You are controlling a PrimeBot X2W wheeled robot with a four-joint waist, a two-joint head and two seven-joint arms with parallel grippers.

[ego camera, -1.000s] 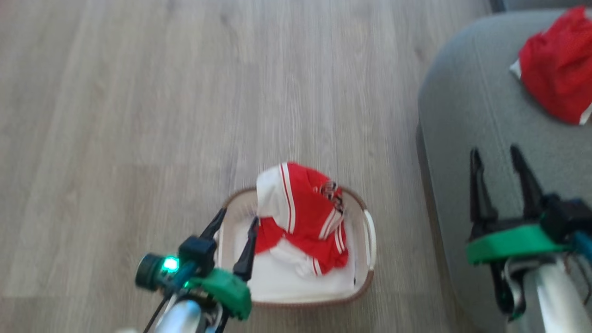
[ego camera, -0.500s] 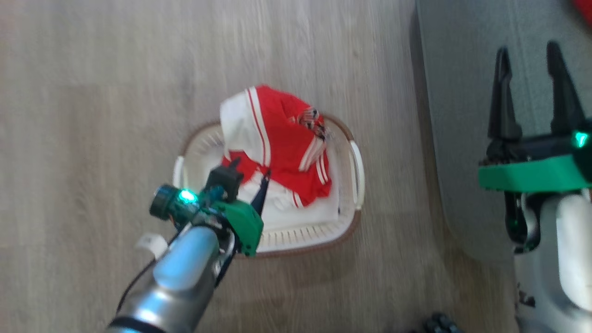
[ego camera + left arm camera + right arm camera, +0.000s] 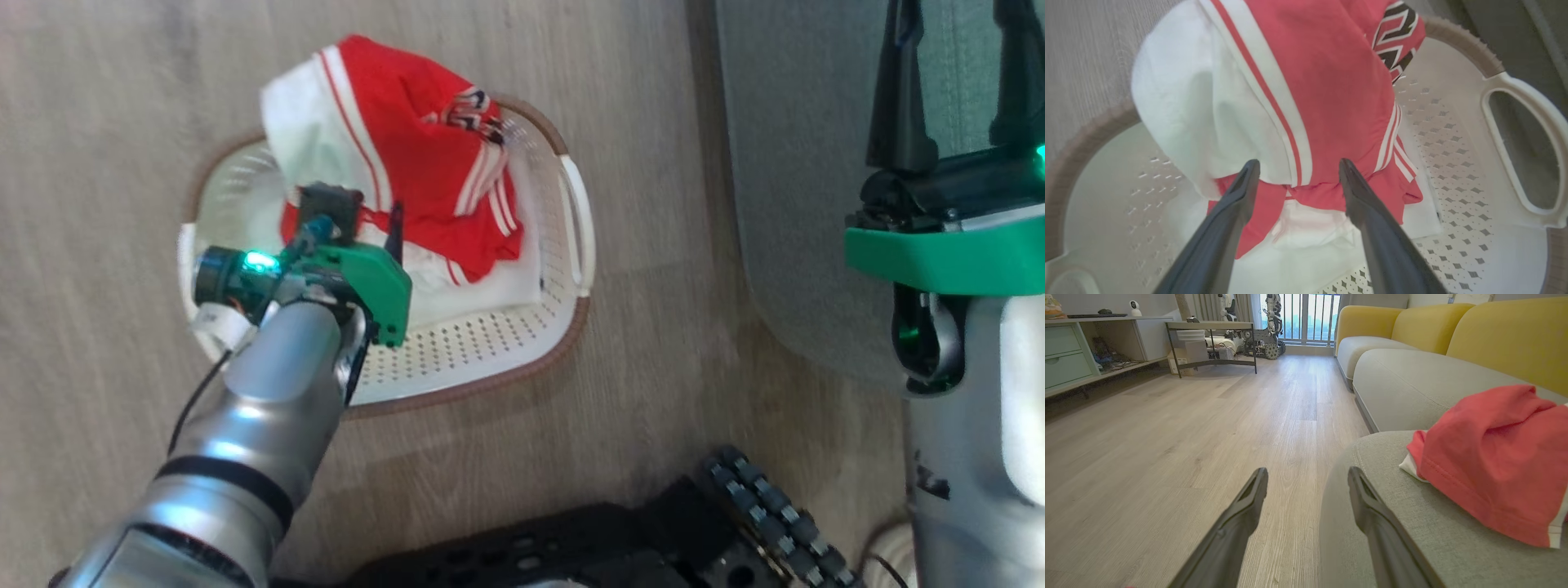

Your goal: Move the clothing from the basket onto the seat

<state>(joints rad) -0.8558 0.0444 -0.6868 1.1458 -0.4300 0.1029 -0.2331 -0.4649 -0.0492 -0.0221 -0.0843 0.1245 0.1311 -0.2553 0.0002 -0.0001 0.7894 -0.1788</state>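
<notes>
Wooden floor point(image 3: 122, 98); left end effector point(image 3: 1298, 162) open, empty, over clothing point(image 3: 1331, 81); right end effector point(image 3: 1307, 470) likewise, by seat point(image 3: 1412, 522).

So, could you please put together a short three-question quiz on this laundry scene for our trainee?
1. True or false: the left gripper is shut on the red-and-white garment in the laundry basket.
2. What lies on the grey sofa seat? A) a red garment B) a blue towel C) a shoe
3. Fill in: the right gripper is ___ (open or shut).
Key: 1 false; 2 A; 3 open.
</notes>
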